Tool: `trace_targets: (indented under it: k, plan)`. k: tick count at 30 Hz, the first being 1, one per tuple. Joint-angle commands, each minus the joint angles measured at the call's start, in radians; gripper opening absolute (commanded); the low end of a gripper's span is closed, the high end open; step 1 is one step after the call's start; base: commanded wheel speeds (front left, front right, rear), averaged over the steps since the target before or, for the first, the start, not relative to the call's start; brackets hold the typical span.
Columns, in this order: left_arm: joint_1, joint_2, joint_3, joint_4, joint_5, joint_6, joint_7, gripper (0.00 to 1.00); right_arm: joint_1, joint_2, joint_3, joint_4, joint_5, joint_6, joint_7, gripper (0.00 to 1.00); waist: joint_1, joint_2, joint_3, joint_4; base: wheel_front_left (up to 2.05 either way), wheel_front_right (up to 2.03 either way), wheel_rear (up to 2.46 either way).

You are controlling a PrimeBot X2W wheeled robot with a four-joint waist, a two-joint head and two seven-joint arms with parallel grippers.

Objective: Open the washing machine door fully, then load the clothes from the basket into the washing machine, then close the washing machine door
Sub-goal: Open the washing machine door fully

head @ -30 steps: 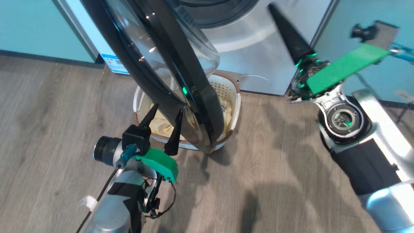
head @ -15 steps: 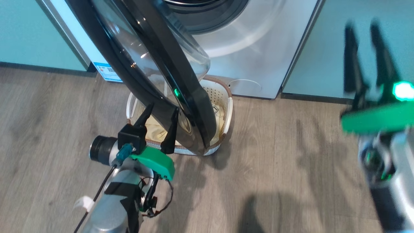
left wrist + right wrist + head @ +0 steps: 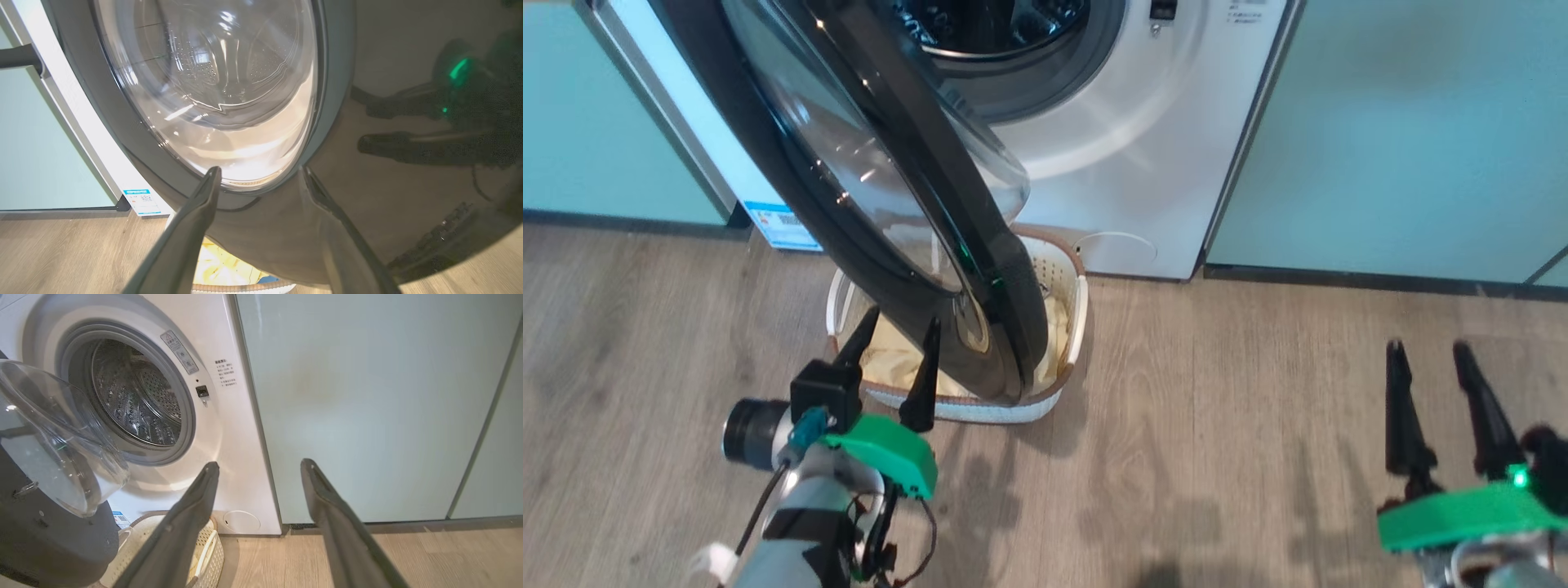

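Head view: R gripper (image 3: 1427, 349) has dropped from up by washer (image 3: 1143, 163) to low right, fingers spread, empty. L gripper (image 3: 903, 317) unchanged, spread, tips near door (image 3: 874, 188) lower rim; contact unclear. Door only part-open, overhanging basket (image 3: 980, 411), clothes (image 3: 886, 363) inside. Prob. needs more swing before loading.

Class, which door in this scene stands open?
The round black washing machine door, swung out above the basket; the pale green cabinet doors are shut.
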Motion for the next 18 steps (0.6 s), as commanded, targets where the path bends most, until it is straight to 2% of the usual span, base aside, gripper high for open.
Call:
trace_targets:
  k: [1,10,18]
  plan:
    - [-0.006,0.021,0.038,-0.035,-0.007,0.007,-0.006,1.00,0.002,0.005,0.008,-0.030,-0.009,-0.003,-0.007,1.00,0.0001,-0.0001,-0.013,-0.004,0.00,0.00,0.00]
    - [0.039,0.021,0.058,-0.045,-0.010,0.008,-0.006,1.00,0.098,0.018,-0.018,-0.006,-0.045,-0.003,-0.007,1.00,0.0001,-0.0001,-0.045,-0.008,0.00,0.00,0.00]
    - [0.055,0.019,0.063,-0.052,-0.010,0.009,-0.006,1.00,0.119,0.019,-0.023,-0.001,-0.035,-0.003,-0.007,1.00,0.0001,-0.0001,-0.053,-0.011,0.00,0.00,0.00]
